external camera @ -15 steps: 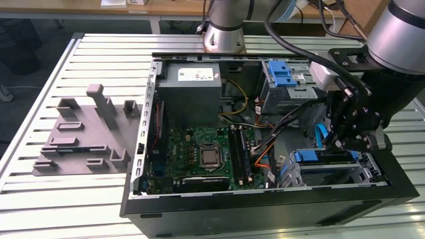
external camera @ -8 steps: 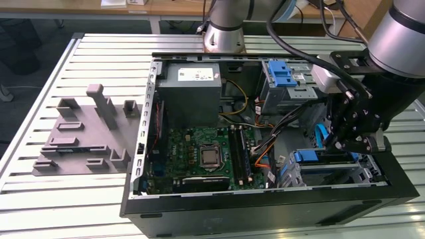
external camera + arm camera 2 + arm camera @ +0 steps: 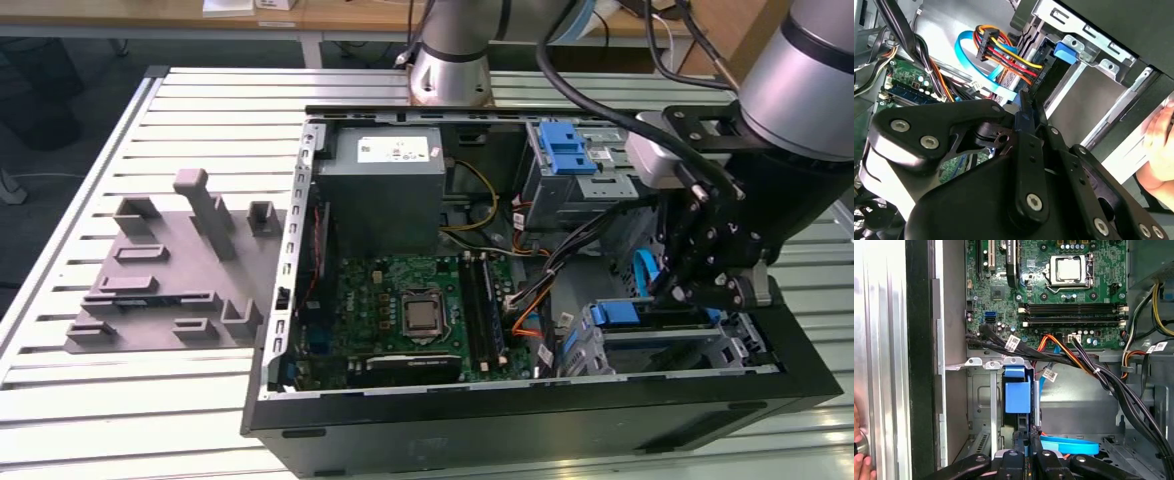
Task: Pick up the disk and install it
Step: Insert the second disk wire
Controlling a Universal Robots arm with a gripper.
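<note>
1. Pincer (image 3: 697,290) is inside the open computer case (image 3: 534,420), at the drive cage (image 3: 667,345) on the exterior view's right.
2. Fingers (image 3: 1026,452) pressed together, pinching the disk (image 3: 1018,395) by its edge, in both wrist views.
3. Disk stands on edge in the cage slot, blue frame showing (image 3: 621,313).
4. Motherboard (image 3: 414,315) lies mid-case; grey jig (image 3: 167,275) sits on the slatted surface (image 3: 80,400).
</note>
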